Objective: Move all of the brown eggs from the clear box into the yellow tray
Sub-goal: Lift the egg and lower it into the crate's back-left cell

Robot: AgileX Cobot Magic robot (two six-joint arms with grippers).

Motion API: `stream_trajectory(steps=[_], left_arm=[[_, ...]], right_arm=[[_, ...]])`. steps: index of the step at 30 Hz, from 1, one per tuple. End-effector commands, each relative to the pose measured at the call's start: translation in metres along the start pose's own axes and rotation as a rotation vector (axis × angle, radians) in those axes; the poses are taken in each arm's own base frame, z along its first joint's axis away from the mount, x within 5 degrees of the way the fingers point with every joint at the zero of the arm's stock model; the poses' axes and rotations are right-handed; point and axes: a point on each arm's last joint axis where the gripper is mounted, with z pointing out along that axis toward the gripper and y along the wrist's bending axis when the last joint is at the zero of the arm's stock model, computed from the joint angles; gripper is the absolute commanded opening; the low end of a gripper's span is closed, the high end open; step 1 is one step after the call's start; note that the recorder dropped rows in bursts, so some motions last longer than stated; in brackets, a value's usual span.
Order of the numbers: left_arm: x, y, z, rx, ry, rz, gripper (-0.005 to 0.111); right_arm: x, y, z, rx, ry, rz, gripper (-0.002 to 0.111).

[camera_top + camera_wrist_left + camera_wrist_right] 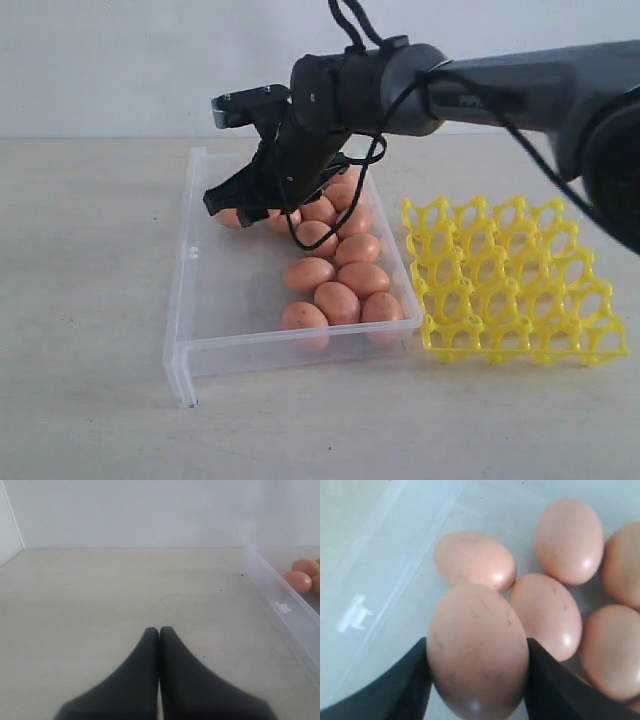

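Work surface: a pale, matte beige table, faintly grained and evenly lit. Behind it is a plain white wall; the left wrist view shows a second white panel meeting the wall at a corner. The clear box lies flat on the table, a small tab leg at its near corner. The brown eggs are inside the box, crowded along the side nearer the yellow tray. The tray rests on the table just beside the box. The right gripper reaches across into the far end of the box. Its jaws stand about an egg's width apart and clamp one speckled egg on both flanks, above the other eggs. This egg is clear of the box floor. The left gripper has its fingers pressed together with nothing between them, over bare table beside the box wall.
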Motion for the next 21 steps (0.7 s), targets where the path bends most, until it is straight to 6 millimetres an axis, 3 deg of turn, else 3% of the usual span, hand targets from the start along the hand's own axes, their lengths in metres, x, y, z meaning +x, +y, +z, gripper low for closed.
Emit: stream_trajectory(steps=[1, 4, 5, 6, 8, 9, 12, 14, 15, 18, 21], left_arm=[[-0.001, -0.001, 0.000, 0.008, -0.011, -0.004, -0.004], [-0.001, -0.001, 0.000, 0.008, -0.011, -0.004, -0.004], [-0.001, -0.001, 0.000, 0.008, -0.011, -0.004, -0.004], [-0.001, -0.001, 0.000, 0.008, -0.011, -0.004, -0.004], [-0.001, -0.001, 0.000, 0.008, -0.011, -0.004, -0.004], [-0.001, -0.001, 0.000, 0.008, -0.011, -0.004, -0.004], [-0.001, -0.001, 0.000, 0.008, -0.011, -0.004, -0.004], [-0.001, -0.001, 0.000, 0.008, -0.011, -0.004, -0.004], [-0.001, -0.001, 0.000, 0.008, -0.011, -0.004, -0.004], [-0.001, -0.001, 0.000, 0.008, -0.011, -0.004, -0.004], [-0.001, -0.001, 0.000, 0.008, -0.011, -0.004, -0.004]], right_arm=[[0.038, -0.003, -0.042, 0.042, -0.192, 0.008, 0.000], [0.081, -0.020, -0.136, 0.175, -0.975, 0.026, 0.000], [0.095, -0.031, -0.150, 0.235, -1.119, 0.052, 0.000], [0.106, -0.053, -0.157, 0.313, -1.149, 0.109, 0.000], [0.114, -0.099, -0.147, 0.308, -0.984, 0.268, 0.000], [0.115, -0.121, -0.142, 0.239, -0.937, 0.269, 0.000], [0.106, -0.167, -0.138, -0.321, -0.862, 0.142, 0.000], [0.109, -0.188, -0.135, -0.485, -0.802, 0.099, 0.000], [0.111, -0.201, -0.131, -0.483, -0.778, 0.119, 0.000], [0.116, -0.217, -0.122, -0.466, -0.776, 0.150, 0.000], [0.116, -0.206, -0.116, -0.488, -0.730, 0.075, 0.000]])
